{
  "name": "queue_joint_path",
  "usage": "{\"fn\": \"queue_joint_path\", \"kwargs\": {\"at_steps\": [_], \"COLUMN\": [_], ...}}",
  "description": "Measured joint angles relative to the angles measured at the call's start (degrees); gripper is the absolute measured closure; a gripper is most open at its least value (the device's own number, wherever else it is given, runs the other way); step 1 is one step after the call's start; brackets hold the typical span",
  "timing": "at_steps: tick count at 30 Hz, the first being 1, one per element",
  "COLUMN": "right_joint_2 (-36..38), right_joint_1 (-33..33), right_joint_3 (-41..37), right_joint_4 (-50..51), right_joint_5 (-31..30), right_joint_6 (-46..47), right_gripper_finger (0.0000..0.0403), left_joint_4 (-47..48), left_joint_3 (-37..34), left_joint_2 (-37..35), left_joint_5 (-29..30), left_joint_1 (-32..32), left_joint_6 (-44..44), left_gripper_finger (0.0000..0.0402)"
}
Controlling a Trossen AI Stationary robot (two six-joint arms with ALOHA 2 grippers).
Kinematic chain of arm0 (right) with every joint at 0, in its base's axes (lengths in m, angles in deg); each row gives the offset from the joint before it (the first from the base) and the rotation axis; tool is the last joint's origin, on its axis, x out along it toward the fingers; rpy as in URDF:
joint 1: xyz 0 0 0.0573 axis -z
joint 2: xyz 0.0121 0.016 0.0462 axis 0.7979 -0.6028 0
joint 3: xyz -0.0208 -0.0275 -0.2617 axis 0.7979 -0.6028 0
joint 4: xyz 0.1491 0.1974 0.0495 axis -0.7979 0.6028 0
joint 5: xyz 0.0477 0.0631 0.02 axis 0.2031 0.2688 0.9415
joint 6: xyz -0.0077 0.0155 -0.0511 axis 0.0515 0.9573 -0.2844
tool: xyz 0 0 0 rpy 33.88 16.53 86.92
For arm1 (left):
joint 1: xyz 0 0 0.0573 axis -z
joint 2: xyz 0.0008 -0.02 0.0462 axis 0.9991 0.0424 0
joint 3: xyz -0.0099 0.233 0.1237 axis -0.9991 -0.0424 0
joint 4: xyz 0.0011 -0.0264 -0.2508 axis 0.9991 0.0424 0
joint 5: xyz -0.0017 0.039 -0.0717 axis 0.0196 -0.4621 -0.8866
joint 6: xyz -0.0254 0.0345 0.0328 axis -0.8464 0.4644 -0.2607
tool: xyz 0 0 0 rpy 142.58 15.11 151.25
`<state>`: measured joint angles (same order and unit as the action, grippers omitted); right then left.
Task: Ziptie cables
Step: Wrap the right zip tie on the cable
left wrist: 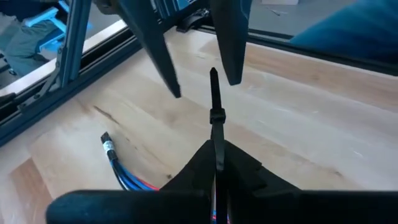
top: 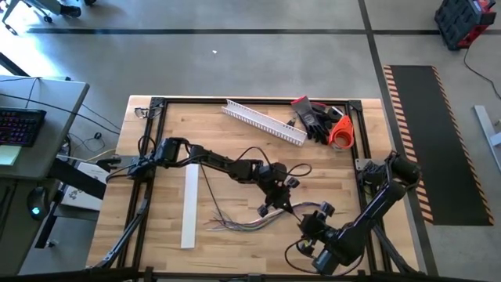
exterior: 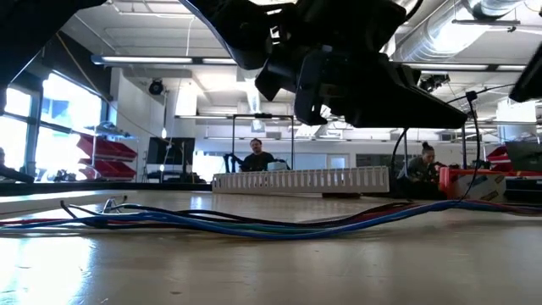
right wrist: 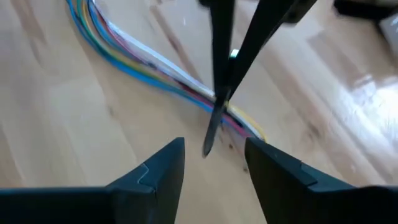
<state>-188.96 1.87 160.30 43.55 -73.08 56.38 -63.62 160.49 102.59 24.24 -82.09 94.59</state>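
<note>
A pale wooden table top with a soft sheen is seen, smooth plastic-coated cables are laid across it, and a white slotted plastic channel looks matt.

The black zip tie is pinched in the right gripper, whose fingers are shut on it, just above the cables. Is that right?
Not quite. The left gripper is shut on the black zip tie, as the left wrist view shows. The right gripper stands open beside it. The tie does stand just above the cables.
</note>
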Motion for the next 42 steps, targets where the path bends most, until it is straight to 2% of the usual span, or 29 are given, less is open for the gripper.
{"fn": "queue_joint_path", "kwargs": {"at_steps": [4,12,21,25,31,37,39,42], "right_joint_2": [0.00,-0.03,-0.04,-0.04,-0.04,-0.07,-0.07,-0.07], "right_joint_1": [0.77,2.79,2.24,2.24,2.18,2.21,2.27,2.22], "right_joint_3": [0.00,-0.03,-0.07,-0.09,-0.09,-1.81,-2.05,-2.05], "right_joint_4": [-0.45,-3.64,-3.45,-3.23,-2.81,-3.89,-4.21,-4.53], "right_joint_5": [-1.89,-0.71,0.21,1.14,2.83,3.41,3.82,3.79], "right_joint_6": [-1.25,-6.39,-6.34,-4.58,-0.76,4.07,4.54,4.27], "right_gripper_finger": [0.0250,0.0289,0.0394,0.0399,0.0402,0.0403,0.0403,0.0403], "left_joint_4": [0.02,0.02,0.77,1.33,1.20,0.12,-0.79,-3.29], "left_joint_3": [0.00,0.00,0.00,0.02,0.02,0.02,0.02,0.02], "left_joint_2": [0.00,0.00,0.00,0.00,0.00,0.00,0.09,0.98], "left_joint_5": [0.02,0.02,0.44,0.44,0.50,1.35,4.36,11.94], "left_joint_1": [0.33,0.30,0.30,0.28,0.14,2.00,3.24,5.04], "left_joint_6": [0.23,-0.14,-0.63,-0.68,-2.09,2.17,3.83,5.88], "left_gripper_finger": [0.0401,0.0401,0.0401,0.0388,0.0328,0.0283,0.0281,0.0284]}}
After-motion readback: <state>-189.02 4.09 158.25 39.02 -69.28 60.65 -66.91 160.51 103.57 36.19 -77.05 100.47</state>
